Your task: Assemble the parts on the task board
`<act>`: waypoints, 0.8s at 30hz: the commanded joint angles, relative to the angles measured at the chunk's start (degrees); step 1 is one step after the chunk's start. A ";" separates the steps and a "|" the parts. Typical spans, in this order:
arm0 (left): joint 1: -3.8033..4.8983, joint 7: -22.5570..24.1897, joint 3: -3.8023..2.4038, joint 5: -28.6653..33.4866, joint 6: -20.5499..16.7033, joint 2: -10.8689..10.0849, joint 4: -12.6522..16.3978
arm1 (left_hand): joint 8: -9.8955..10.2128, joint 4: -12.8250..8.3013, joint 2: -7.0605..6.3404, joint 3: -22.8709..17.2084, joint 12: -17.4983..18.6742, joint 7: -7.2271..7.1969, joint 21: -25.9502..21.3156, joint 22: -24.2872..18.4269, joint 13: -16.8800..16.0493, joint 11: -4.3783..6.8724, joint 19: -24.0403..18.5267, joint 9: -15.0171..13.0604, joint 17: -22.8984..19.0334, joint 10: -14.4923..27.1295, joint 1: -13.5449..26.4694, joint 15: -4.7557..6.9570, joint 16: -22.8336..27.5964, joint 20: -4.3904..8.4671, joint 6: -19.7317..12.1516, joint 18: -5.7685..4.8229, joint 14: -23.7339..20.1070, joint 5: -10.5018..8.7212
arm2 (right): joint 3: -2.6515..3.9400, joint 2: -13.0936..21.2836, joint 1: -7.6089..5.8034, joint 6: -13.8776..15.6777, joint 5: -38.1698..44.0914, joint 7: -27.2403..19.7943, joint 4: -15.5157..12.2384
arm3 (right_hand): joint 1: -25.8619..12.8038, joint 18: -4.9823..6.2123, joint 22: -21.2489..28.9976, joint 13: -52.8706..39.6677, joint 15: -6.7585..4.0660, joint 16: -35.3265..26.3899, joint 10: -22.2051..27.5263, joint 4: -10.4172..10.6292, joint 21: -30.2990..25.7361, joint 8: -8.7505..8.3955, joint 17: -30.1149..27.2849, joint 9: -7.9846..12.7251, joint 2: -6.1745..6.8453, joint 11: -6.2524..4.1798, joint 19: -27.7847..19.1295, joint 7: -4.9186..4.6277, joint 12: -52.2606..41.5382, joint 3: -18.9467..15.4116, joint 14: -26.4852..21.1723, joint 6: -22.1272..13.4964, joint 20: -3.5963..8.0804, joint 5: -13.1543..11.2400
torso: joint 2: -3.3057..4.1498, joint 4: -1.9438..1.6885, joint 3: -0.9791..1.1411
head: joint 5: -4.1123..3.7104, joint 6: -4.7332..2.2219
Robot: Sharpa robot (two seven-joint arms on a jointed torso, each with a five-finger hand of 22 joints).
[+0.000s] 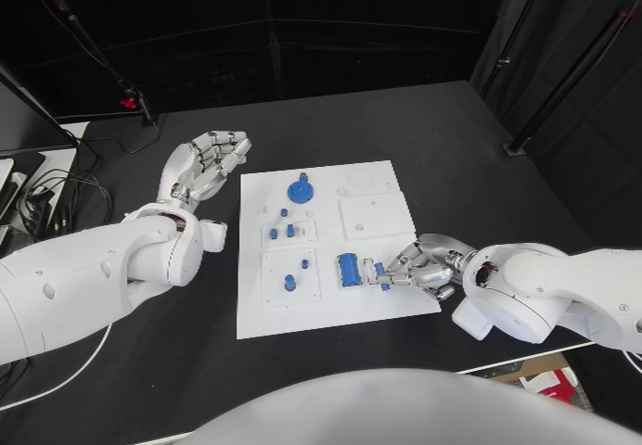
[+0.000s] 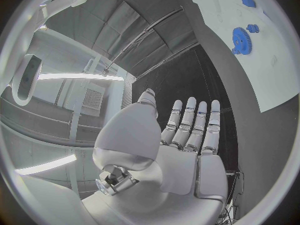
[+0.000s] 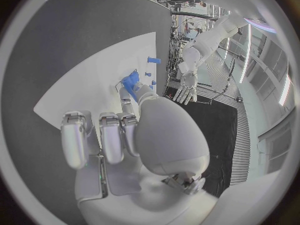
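The white board (image 1: 327, 243) lies in the middle of the black table (image 1: 442, 139), and the job on it looks partly done. A blue gear (image 1: 302, 191) sits seated near the board's far edge, a few small blue pegs (image 1: 284, 228) stand in the panel toward the board's left edge, and two more small blue pieces (image 1: 290, 280) stand in the panel at its near left corner. The two pale panels toward the far right corner look unfilled, so some fitting seems left, though I cannot tell exactly how many pieces are still to go.

The work in hand is at the board's near right edge. There a ribbed blue block (image 1: 348, 269) lies on the board, and just beside it, on the side toward the right edge, the right hand (image 1: 426, 263) reaches in over the edge. Its fingertips are pinched on a small blue piece (image 1: 381, 275), held low, touching or nearly touching the board, next to the block. In the right wrist view the thumb and a finger meet on that blue piece while the others are curled back.

The left hand (image 1: 208, 162) is held in the air off the board's far left corner, open, holding nothing, well apart from every piece.
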State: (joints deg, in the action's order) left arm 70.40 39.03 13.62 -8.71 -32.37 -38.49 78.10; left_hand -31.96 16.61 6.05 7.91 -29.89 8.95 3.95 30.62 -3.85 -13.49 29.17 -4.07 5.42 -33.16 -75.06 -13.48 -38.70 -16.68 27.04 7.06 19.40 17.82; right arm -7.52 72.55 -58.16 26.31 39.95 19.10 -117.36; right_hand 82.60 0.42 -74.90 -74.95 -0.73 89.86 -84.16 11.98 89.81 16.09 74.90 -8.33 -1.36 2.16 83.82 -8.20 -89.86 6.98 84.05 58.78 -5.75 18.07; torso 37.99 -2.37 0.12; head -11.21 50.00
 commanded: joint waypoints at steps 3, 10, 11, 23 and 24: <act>0.10 2.38 -0.06 -0.01 0.35 0.15 -0.01 | -0.36 0.09 0.35 0.33 -0.38 6.93 0.27 -0.08 0.09 -0.06 -0.03 0.05 -0.07 0.48 -0.03 0.02 -0.38 0.04 -0.45 -0.51 -0.35 0.35 | 0.04 -0.92 -0.10 3.24 6.08 5.90 0.02 | -1.52 -0.42 -15.10 -15.05 0.02 0.14 -5.84 1.12 0.19 -0.61 15.10 -0.03 0.12 -0.09 6.18 2.56 -0.14 -0.68 5.95 3.31 0.06 -0.71 | -0.01 0.03 -0.01 | 0.13 0.00; 0.10 2.36 -0.06 -0.01 0.40 0.30 -0.08 | -0.36 0.09 0.35 0.33 -0.38 6.93 0.27 -0.08 0.09 -0.06 -0.03 0.05 -0.07 0.48 -0.03 0.02 -0.38 0.04 -0.45 -0.51 -0.35 0.35 | 0.06 -2.17 -0.15 4.80 14.02 10.00 0.01 | -2.86 -0.42 -15.10 -15.05 -0.10 0.14 -5.84 2.55 0.19 -1.18 15.10 -0.01 0.03 -0.17 6.18 2.63 -0.14 -1.65 5.95 3.74 0.19 -1.16 | 0.09 0.01 0.00 | 0.18 0.00; 0.10 2.36 -0.06 -0.01 0.40 0.31 -0.08 | -0.36 0.09 0.35 0.33 -0.38 6.93 0.27 -0.08 0.09 -0.06 -0.03 0.05 -0.07 0.48 -0.03 0.02 -0.38 0.04 -0.45 -0.51 -0.35 0.35 | 0.06 -2.28 -0.16 4.86 14.59 10.24 0.03 | -2.97 -0.42 -15.10 -15.05 -0.11 0.14 -5.84 2.68 0.19 -1.23 15.10 -0.01 0.02 -0.17 6.18 2.62 -0.14 -1.73 5.95 3.77 0.20 -1.16 | 0.07 0.03 0.00 | 0.20 0.00; 0.10 2.36 -0.06 -0.01 0.38 0.47 -0.25 | -0.41 0.09 0.40 0.38 -0.44 6.93 0.27 -0.13 0.08 -0.06 -0.06 0.06 -0.13 0.46 -0.08 0.02 -0.44 0.04 -0.44 -0.51 -0.34 0.36 | 0.08 -3.99 -0.19 5.34 20.77 11.26 0.84 | -3.24 -0.42 -15.10 -15.05 -0.17 0.14 -5.84 3.04 0.19 -1.59 15.10 0.04 0.31 -0.16 6.18 2.62 -0.14 -2.20 5.95 3.75 0.25 -1.15 | 0.00 0.07 -0.02 | 0.19 0.00; 0.10 2.36 -0.06 -0.01 0.38 0.49 -0.26 | -0.41 0.09 0.40 0.38 -0.44 6.93 0.27 -0.13 0.08 -0.06 -0.06 0.06 -0.13 0.46 -0.08 0.02 -0.44 0.04 -0.44 -0.51 -0.34 0.36 | 0.08 -4.15 -0.20 5.28 21.21 11.30 0.98 | -3.22 -0.42 -15.10 -15.05 -0.18 0.14 -5.84 3.04 0.19 -1.60 15.10 0.04 0.31 -0.17 6.18 2.62 -0.14 -2.20 5.95 3.75 0.25 -1.14 | 0.01 0.05 -0.01 | 0.21 0.00</act>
State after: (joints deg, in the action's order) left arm 70.41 39.03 13.62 -8.71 -32.37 -38.08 77.85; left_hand -32.23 16.61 6.05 7.91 -30.13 8.95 3.95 30.53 -3.85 -13.49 29.17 -4.08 5.34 -33.15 -75.05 -13.48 -38.93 -16.68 27.04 7.07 19.40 17.82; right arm -7.47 68.54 -58.26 30.74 57.29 29.34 -116.42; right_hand 79.67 0.42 -74.91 -74.94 -0.73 89.86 -84.14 14.77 89.81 14.74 74.90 -8.24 -1.15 2.15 83.82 -5.69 -89.86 4.79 84.05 62.37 -5.75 17.12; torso 38.03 -2.30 0.09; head -11.01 50.00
